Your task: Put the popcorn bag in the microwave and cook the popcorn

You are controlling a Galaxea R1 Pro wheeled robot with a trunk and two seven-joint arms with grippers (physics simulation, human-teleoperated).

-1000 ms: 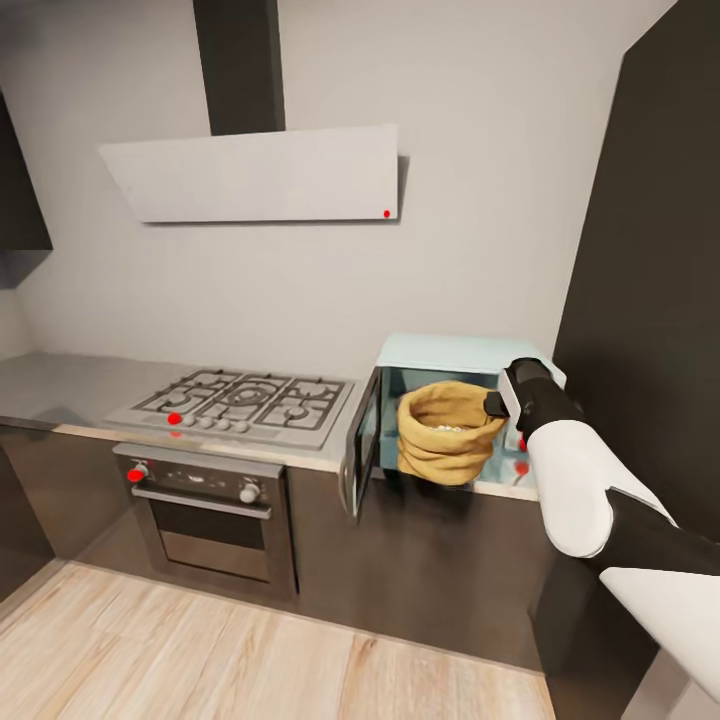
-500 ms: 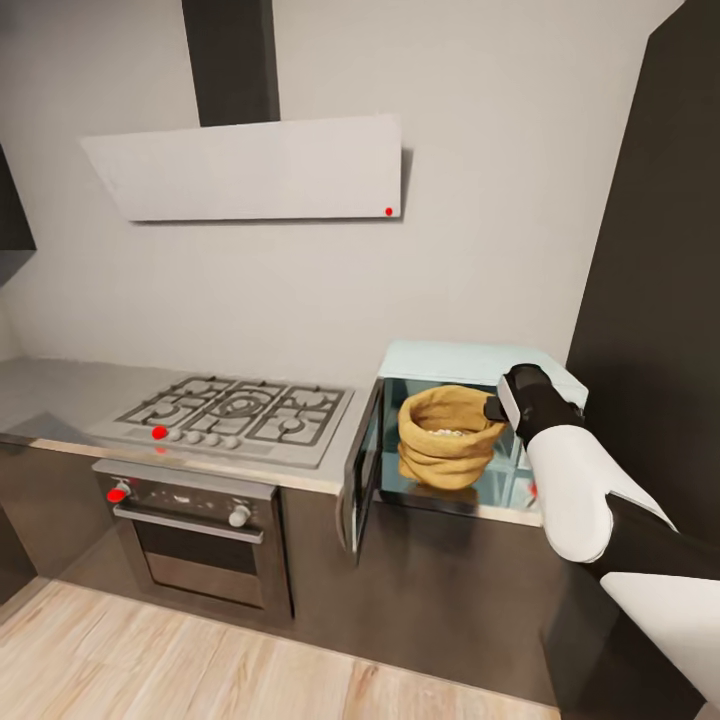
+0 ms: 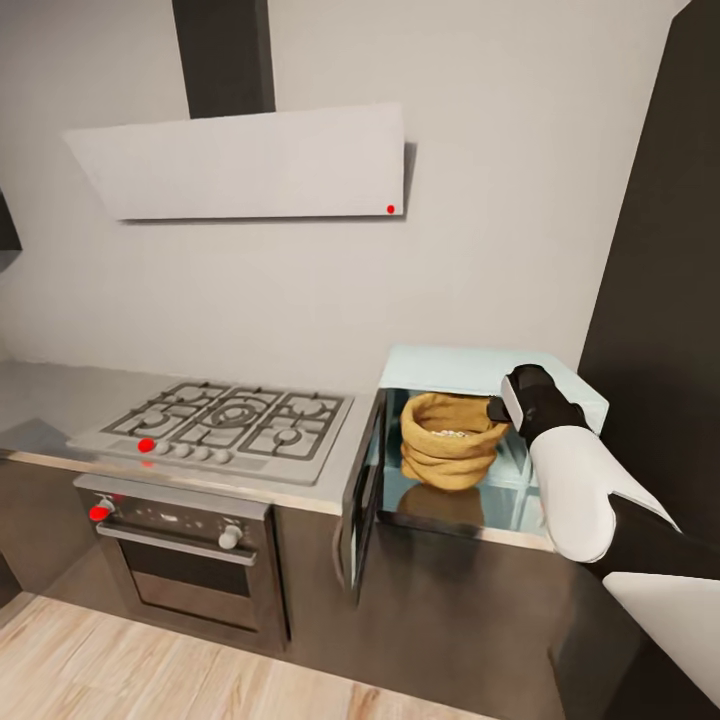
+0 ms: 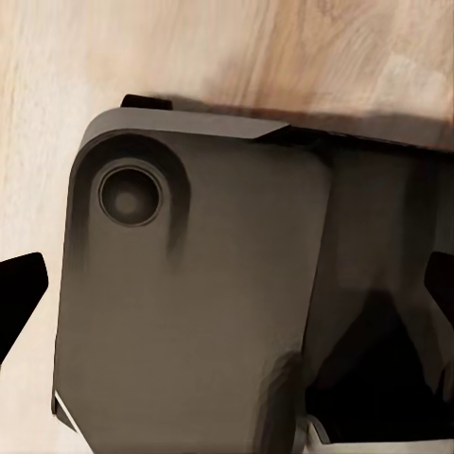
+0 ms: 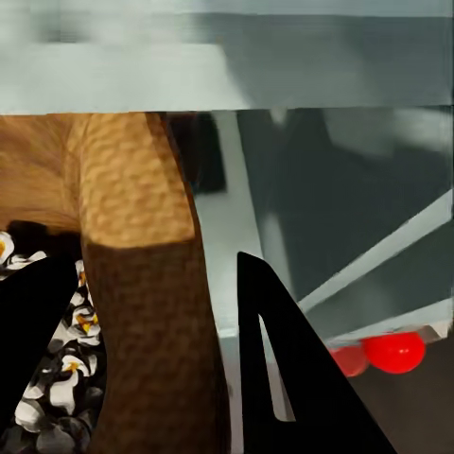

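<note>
The pale mint-blue microwave (image 3: pixel 470 362) stands on the grey countertop (image 3: pixel 40 400) with its dark glass door (image 3: pixel 362 480) swung open. Inside it sits the mustard-brown popcorn bag (image 3: pixel 450 455), with whitish popcorn (image 3: pixel 452 434) showing in its mouth. My right gripper (image 3: pixel 497 408) is shut on the bag's rolled rim at the right side. In the right wrist view the rim (image 5: pixel 132 236) lies between the black fingers (image 5: pixel 284 378), with popcorn (image 5: pixel 57 378) beside it. My left gripper (image 4: pixel 227 288) hangs open over my own dark base and the wooden floor.
A gas hob (image 3: pixel 225 420) lies left of the microwave, over an oven (image 3: pixel 180 560) with red-marked knobs. A grey extractor hood (image 3: pixel 250 165) hangs on the wall above. A tall dark cabinet (image 3: pixel 670 300) stands close to the microwave's right side.
The camera has moved, shifting the whole picture. My right gripper has carried the bag deeper into the microwave, from its front opening onto its floor.
</note>
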